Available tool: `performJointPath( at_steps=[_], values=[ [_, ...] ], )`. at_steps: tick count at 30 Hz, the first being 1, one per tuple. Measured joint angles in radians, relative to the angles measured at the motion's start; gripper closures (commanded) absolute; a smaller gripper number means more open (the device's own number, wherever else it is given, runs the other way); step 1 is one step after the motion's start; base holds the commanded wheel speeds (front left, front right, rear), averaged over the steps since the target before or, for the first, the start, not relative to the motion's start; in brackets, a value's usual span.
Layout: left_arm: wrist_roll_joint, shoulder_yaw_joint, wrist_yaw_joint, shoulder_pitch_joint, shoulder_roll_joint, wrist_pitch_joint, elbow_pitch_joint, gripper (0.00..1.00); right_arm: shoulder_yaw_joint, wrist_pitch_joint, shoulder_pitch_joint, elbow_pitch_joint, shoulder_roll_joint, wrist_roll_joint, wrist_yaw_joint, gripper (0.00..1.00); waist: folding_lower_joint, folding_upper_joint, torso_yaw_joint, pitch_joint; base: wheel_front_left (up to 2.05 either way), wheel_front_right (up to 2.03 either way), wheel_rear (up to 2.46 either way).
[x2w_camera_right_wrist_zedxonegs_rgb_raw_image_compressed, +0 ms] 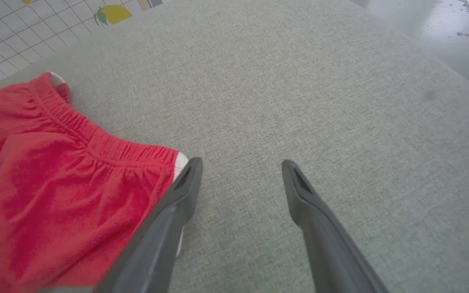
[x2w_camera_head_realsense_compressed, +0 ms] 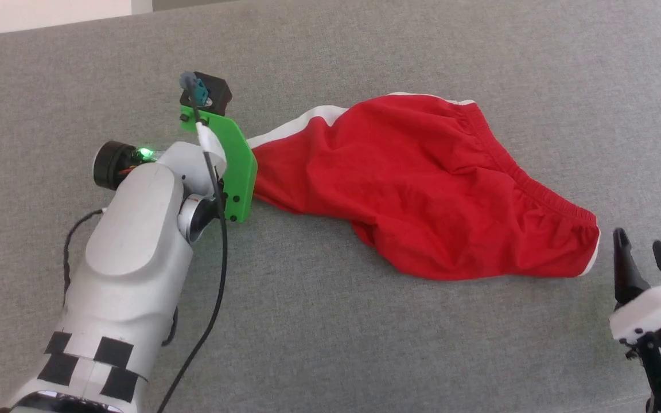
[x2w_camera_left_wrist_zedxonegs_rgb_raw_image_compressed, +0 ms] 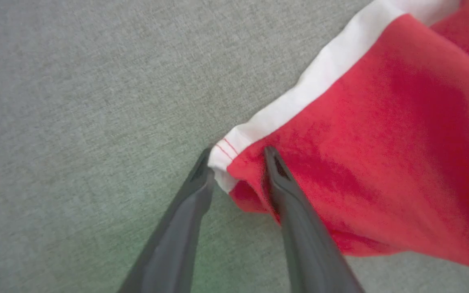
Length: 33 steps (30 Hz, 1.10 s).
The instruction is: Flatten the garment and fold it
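The red garment (x2w_camera_head_realsense_compressed: 422, 178) lies crumpled on the grey cloth surface, its gathered waistband along the right side and a white band running toward its left corner. In the left wrist view my left gripper (x2w_camera_left_wrist_zedxonegs_rgb_raw_image_compressed: 239, 158) straddles that white-banded corner of the garment (x2w_camera_left_wrist_zedxonegs_rgb_raw_image_compressed: 360, 142); one fingertip touches the white hem, the other lies on the red cloth, and a gap still separates the jaws. My right gripper (x2w_camera_head_realsense_compressed: 639, 240) stands open just right of the waistband's near corner. In the right wrist view the right gripper (x2w_camera_right_wrist_zedxonegs_rgb_raw_image_compressed: 242, 163) holds nothing, with the garment (x2w_camera_right_wrist_zedxonegs_rgb_raw_image_compressed: 55, 183) beside its left finger.
The grey padded surface (x2w_camera_head_realsense_compressed: 330, 344) stretches wide around the cloth. Its far edge (x2w_camera_head_realsense_compressed: 78, 23) runs along the top of the head view. A green bracket (x2w_camera_head_realsense_compressed: 233, 166) with a small camera rides on my left wrist. Tiled floor (x2w_camera_right_wrist_zedxonegs_rgb_raw_image_compressed: 10, 32) lies beyond the surface's edge.
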<state>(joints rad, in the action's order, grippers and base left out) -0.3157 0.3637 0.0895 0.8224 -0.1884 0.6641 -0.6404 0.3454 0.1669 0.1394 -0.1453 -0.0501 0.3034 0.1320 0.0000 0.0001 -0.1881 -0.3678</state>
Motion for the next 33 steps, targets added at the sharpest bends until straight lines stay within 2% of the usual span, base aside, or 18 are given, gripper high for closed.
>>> performJointPath(
  at_steps=[3, 6, 9, 13, 17, 21, 26, 33],
  values=[
    [-0.048, -0.028, 0.007, -0.025, 0.010, -0.076, 0.018, 1.00, -0.024, 0.011, 0.013, 0.031, 0.000, -0.015, 0.000, 0.00, 0.0000, 0.0000, 0.004, 0.008, 0.00, 0.00, 0.00],
    [-0.100, -0.080, 0.004, -0.089, 0.031, -0.196, 0.076, 1.00, -0.060, 0.059, 0.048, 0.105, 0.000, -0.051, 0.000, 0.00, 0.0000, 0.0000, 0.015, 0.025, 0.00, 0.00, 0.00],
    [-0.128, -0.121, -0.012, -0.154, 0.044, -0.299, 0.165, 1.00, -0.135, 0.177, 0.122, 0.174, -0.002, -0.106, 0.000, 0.00, 0.0000, 0.0000, 0.036, 0.039, 0.00, 0.00, 0.00],
    [-0.152, -0.139, -0.021, -0.228, 0.054, -0.360, 0.272, 1.00, -0.246, 0.327, 0.249, 0.167, -0.033, -0.144, 0.000, 0.00, 0.0000, 0.0000, 0.067, 0.042, 0.00, 0.00, 0.00],
    [-0.159, -0.129, -0.022, -0.274, 0.066, -0.370, 0.346, 1.00, -0.330, 0.415, 0.384, 0.045, -0.096, -0.172, 0.000, 0.00, 0.0000, 0.0000, 0.102, 0.030, 0.00, 0.00, 0.00],
    [-0.160, -0.105, -0.021, -0.292, 0.077, -0.368, 0.389, 1.00, -0.361, 0.462, 0.479, -0.116, -0.119, -0.219, 0.000, 0.00, 0.0000, 0.0000, 0.135, 0.007, 0.00, 0.00, 0.00],
    [-0.163, -0.077, -0.021, -0.294, 0.092, -0.365, 0.413, 1.00, -0.356, 0.463, 0.563, -0.254, -0.124, -0.268, 0.000, 0.00, 0.0000, 0.0000, 0.172, -0.028, 0.00, 0.00, 0.00],
    [-0.167, -0.059, -0.021, -0.294, 0.094, -0.357, 0.422, 1.00, -0.317, 0.457, 0.619, -0.370, -0.121, -0.325, 0.000, 0.00, 0.0000, 0.0000, 0.208, -0.065, 0.00, 0.00, 0.00]
  ],
)
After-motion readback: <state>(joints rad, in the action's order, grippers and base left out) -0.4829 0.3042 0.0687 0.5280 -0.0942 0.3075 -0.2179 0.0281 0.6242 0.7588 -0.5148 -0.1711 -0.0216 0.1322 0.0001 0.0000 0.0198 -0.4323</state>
